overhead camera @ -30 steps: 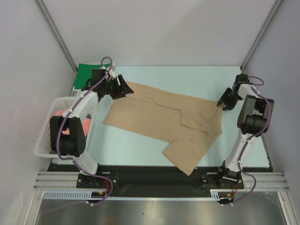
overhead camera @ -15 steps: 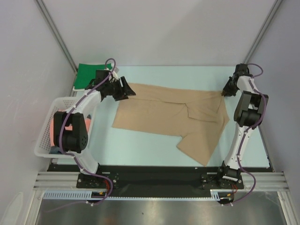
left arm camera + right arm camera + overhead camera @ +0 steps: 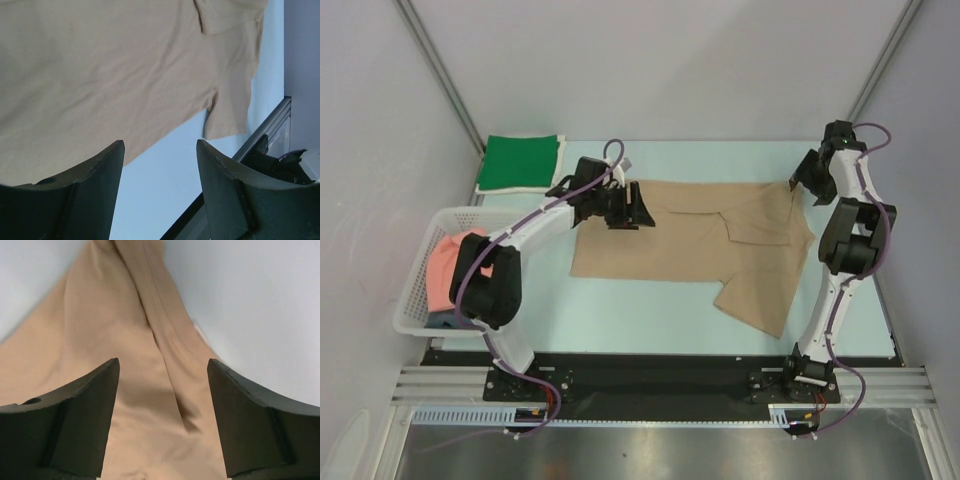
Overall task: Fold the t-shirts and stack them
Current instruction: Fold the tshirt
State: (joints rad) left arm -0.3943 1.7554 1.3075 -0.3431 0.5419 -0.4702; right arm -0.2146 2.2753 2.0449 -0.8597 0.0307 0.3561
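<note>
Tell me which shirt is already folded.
The green shirt, a neat rectangle at the far left corner. The tan shirt lies spread out, and the pink shirt is bunched in the basket.

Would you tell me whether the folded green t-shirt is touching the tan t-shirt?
Apart. The top external view shows bare table between the green t-shirt at the far left corner and the tan t-shirt.

No text, label or number can be read
</note>
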